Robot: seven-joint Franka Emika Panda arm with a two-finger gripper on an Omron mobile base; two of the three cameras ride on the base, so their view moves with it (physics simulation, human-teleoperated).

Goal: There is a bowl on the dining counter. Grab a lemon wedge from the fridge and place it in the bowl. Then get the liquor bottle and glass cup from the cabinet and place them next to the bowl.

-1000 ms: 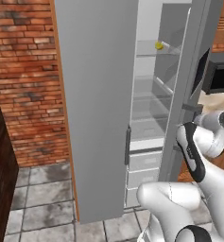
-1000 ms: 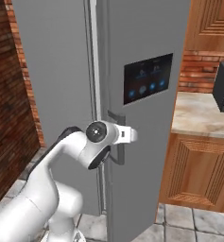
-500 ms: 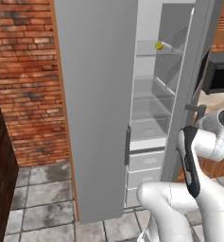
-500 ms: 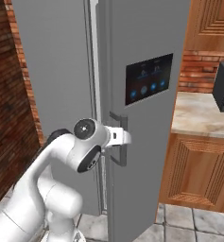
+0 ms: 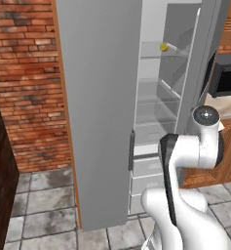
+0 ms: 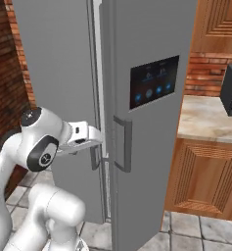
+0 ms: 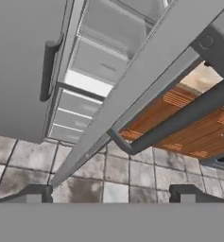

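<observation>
Lemon wedge (image 5: 163, 47) sits on an upper fridge shelf, upper right of centre in the left base view, well apart from my hand. Fridge (image 5: 156, 112) stands partly open, its door (image 6: 147, 98) filling the centre of the right base view. My gripper (image 7: 110, 193) hangs just off that door's handle (image 7: 179, 118), jaws spread wide, holding nothing; the handle runs diagonally across the right of the hand view, above my fingertips (image 7: 35, 194).

You see a matt grey metal fridge (image 5: 100, 112) at frame centre, rough red brick wall (image 5: 27, 73) left, carved glossy wood cabinet (image 6: 205, 176) lower right, mottled stone floor tiles (image 7: 132, 172).
</observation>
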